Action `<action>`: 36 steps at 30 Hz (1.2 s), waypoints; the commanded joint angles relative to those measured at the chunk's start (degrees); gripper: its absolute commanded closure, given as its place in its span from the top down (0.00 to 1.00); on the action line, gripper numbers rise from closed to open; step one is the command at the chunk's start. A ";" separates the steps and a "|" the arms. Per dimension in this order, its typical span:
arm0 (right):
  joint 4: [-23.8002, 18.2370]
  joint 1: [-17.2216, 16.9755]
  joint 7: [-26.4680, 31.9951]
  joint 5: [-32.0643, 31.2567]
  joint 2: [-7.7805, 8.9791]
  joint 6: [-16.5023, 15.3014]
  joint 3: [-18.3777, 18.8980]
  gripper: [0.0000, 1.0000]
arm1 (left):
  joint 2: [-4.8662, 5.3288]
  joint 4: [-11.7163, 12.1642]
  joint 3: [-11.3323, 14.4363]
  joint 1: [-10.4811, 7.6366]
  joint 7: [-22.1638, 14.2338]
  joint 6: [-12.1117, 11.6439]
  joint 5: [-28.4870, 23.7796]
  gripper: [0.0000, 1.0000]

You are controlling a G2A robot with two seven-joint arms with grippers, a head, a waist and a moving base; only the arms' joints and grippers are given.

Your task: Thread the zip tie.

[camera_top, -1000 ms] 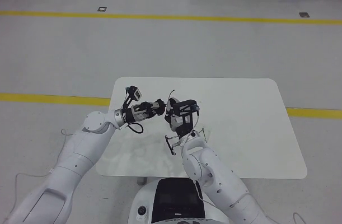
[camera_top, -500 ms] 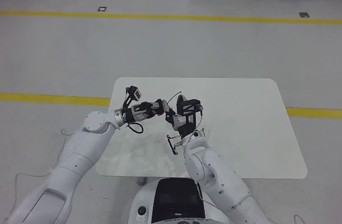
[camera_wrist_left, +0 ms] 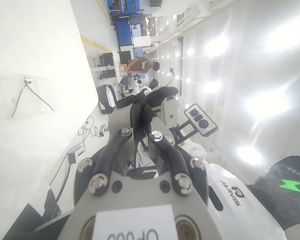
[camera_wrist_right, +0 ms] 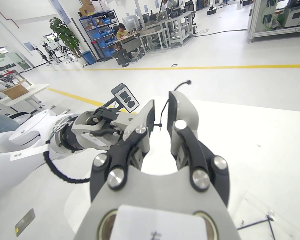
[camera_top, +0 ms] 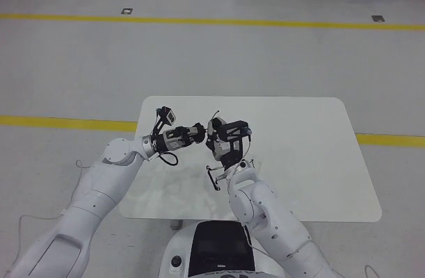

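Note:
A thin black zip tie hangs in the air above the table's near left part. Its small head sits low in the gap between my right gripper's fingers, and its tail curves up past the fingertips. My right gripper is open, with the tie in the gap and its pads off it. My left gripper meets it from the left and looks shut on the tie's head end. In the top view the left gripper and the right gripper almost touch, with the zip tie sticking up between them.
A clear plastic bag holding more black zip ties lies flat on the white table near its front edge, just below the grippers. The same bag lies off to the side in the left wrist view.
The right gripper swung a little to the right half a second ago and has come back up against the left gripper. The tie's tail swung with it. The left arm stayed put.

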 commanded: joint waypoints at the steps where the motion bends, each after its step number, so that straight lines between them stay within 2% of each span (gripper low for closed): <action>1: -0.01 0.06 -0.13 -0.10 -0.07 0.00 -0.04 0.00 | 0.00 0.00 0.00 0.00 0.00 0.00 0.00 0.00; 23: 0.81 0.22 -0.27 -0.63 -0.70 -0.08 -0.01 0.00 | 0.00 0.00 0.00 0.00 0.00 0.00 0.00 0.00; 28: 0.86 0.22 -0.08 -0.72 -0.81 -0.22 0.02 0.08 | 0.00 0.00 0.00 0.00 0.00 0.00 0.00 0.00; 36: 1.25 0.34 -0.06 -0.56 -1.03 -0.41 0.13 0.08 | 0.00 0.00 0.00 0.00 0.00 0.00 0.00 0.00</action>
